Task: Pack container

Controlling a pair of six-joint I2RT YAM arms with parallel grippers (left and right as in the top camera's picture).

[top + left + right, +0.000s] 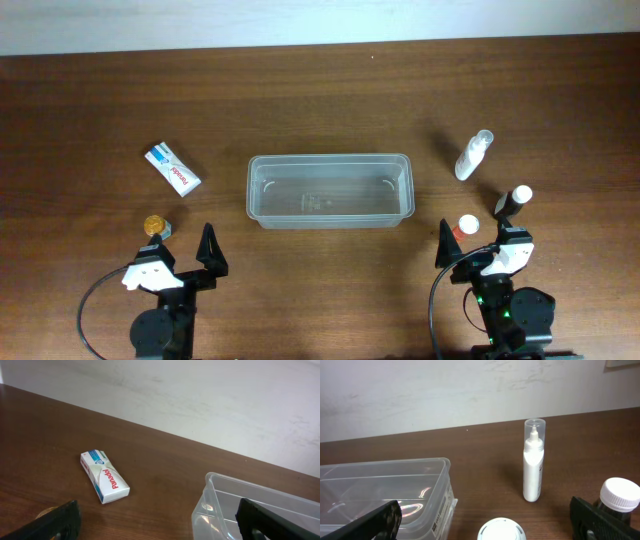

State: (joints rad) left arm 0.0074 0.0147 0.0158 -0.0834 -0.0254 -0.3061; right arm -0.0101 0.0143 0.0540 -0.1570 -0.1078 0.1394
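The clear plastic container [328, 190] sits empty at the table's middle; its corner shows in the left wrist view [235, 505] and in the right wrist view [395, 490]. A white Panadol box [172, 168] lies to its left [105, 476]. An orange-capped bottle [154, 225] stands near my left gripper [190, 262], which is open and empty. A white spray bottle [474, 155] stands upright at the right [533, 460]. A white-capped dark bottle [513, 200] and a white-capped red bottle [466, 226] stand by my right gripper [478, 248], which is open and empty.
The table is dark brown wood [320, 90], with a white wall beyond its far edge. Both arm bases stand at the front edge.
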